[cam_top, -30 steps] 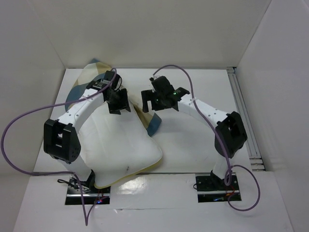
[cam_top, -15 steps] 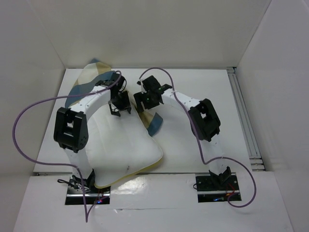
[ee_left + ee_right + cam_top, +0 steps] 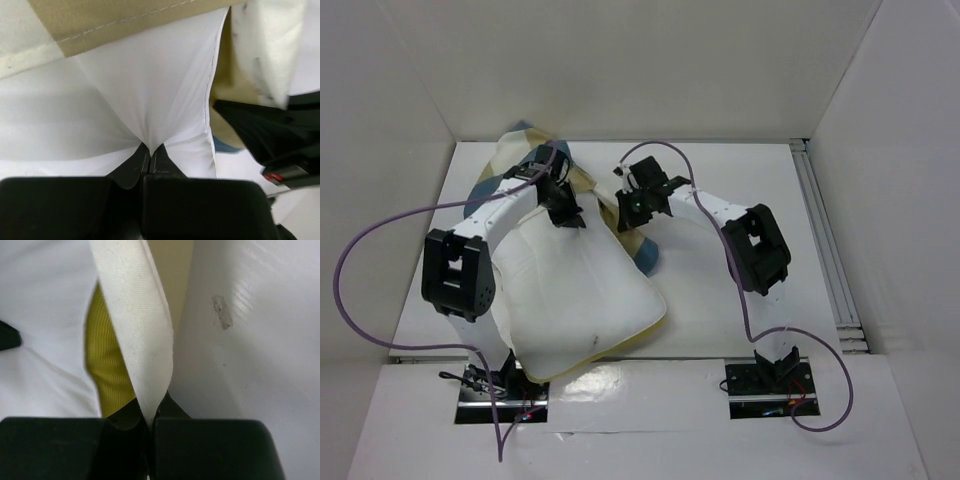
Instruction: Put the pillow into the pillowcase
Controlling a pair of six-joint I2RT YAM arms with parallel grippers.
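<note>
Fabric fills the centre-left of the table point(image 3: 710, 310) in the overhead view. The pillow point(image 3: 580, 290) lies flat there. Its near corner reaches the lower left of the frame by the left arm's base, and a thin yellow line shows along its lower edge. The pillowcase point(image 3: 510, 150) is bunched in the upper left against the far end of the pillow, and tan cloth drapes over the pillow's far edge. A blue corner of it also pokes out from under the pillow's right side, near the middle of the frame.

The left end effector point(image 3: 565, 212) sits on the far part of the pillow, just below the tan edge. Its wrist camera shows the jaws pressed together on a pinch of smooth white cloth, with folds fanning out from the grip. That cloth looks like the pillow's cover, and a stitched tan hem of the pillowcase crosses the top of that frame.

The right end effector point(image 3: 628, 212) is just beside the pillow's far right corner, near the left one but apart from it. Its jaws are likewise closed, nipping a cream woven band that runs up the middle of its wrist view. The band is an edge of the pillowcase, and ribbed yellow fabric lies directly to its left.
</note>
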